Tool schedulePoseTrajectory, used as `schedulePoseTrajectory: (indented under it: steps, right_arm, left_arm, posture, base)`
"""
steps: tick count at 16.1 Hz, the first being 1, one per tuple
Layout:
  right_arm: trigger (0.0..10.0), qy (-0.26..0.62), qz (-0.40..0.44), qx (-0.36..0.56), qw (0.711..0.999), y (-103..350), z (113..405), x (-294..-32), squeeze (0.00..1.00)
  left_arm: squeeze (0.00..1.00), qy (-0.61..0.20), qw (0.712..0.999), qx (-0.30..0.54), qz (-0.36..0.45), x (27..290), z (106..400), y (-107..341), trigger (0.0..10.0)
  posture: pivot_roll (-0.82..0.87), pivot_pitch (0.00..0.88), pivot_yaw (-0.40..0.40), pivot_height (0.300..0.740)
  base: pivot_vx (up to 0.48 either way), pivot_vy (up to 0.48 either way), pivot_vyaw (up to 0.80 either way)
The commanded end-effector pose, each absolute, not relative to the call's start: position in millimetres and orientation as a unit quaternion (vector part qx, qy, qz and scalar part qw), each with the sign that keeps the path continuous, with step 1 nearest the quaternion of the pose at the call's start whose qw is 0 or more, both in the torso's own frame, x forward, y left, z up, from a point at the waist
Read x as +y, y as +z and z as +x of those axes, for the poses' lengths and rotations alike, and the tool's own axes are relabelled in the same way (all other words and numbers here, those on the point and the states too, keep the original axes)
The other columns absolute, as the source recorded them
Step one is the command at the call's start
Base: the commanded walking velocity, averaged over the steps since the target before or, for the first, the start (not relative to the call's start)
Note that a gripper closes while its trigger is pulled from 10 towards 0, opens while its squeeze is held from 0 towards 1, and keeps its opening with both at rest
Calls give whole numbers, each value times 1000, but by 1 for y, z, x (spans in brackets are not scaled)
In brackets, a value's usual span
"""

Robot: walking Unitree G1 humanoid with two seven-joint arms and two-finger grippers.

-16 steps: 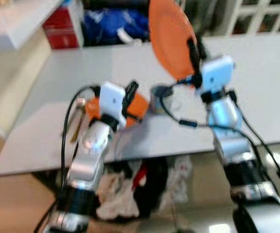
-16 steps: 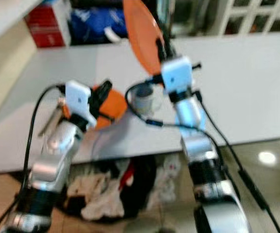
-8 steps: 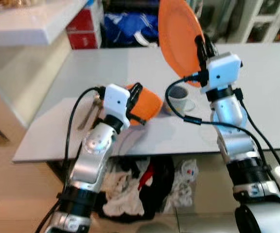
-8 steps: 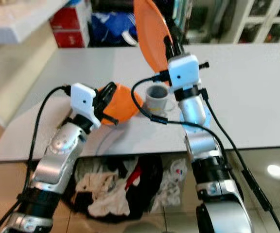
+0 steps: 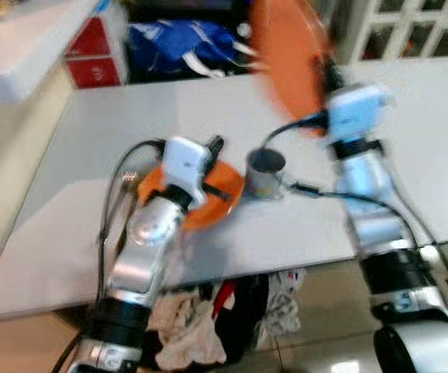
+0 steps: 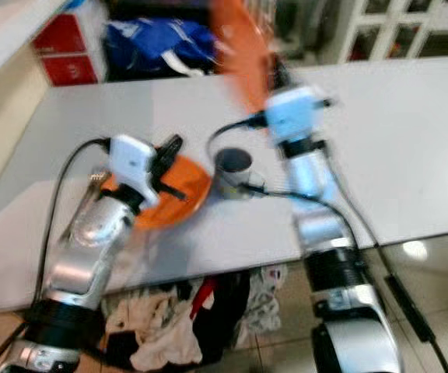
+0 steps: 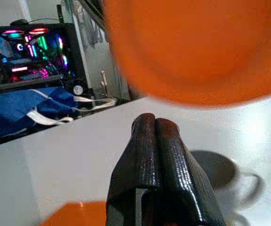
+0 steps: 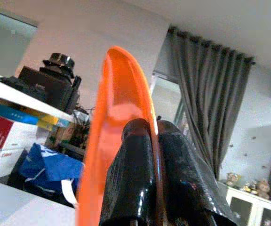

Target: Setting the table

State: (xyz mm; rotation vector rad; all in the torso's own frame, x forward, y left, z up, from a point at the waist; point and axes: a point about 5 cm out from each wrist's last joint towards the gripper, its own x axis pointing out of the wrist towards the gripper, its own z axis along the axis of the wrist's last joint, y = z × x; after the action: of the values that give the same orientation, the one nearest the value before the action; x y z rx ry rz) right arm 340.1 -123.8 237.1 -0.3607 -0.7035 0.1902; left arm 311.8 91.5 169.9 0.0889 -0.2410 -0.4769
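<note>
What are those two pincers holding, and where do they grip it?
The right pincer pinches an orange plate by its rim, holding it on edge. The left pincer is shut over another orange plate; whether it grips it is unclear.

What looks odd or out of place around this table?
A heap of clothes lies on the floor under the table. The right claw holds an orange plate on edge in the air, beyond the mug.

orange plates point(image 5: 286, 58) (two), grey mug point(image 5: 264, 173)
</note>
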Motion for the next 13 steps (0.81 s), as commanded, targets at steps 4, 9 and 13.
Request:
schedulePoseTrajectory:
  steps: [4, 9, 13]
  right_arm:
    - [0, 67, -173, -369, 911, 251, 339, -135, 0]
    - [0, 66, -138, -350, 924, 253, 347, -137, 0]
    - [0, 45, -65, -273, 959, 255, 381, -148, 0]
  left_arm:
    - [0, -246, 959, -138, 41, 81, 310, 179, 10000]
    - [0, -258, 957, -131, 32, 76, 307, 180, 10000]
    - [0, -295, 953, -60, -27, 78, 302, 191, 10000]
  posture:
    - [-92, 0, 55, 736]
    - [-90, 0, 55, 736]
    - [-63, 0, 61, 736]
  base:
    - [120, 0, 0]
    - [0, 0, 0]
    - [0, 0, 0]
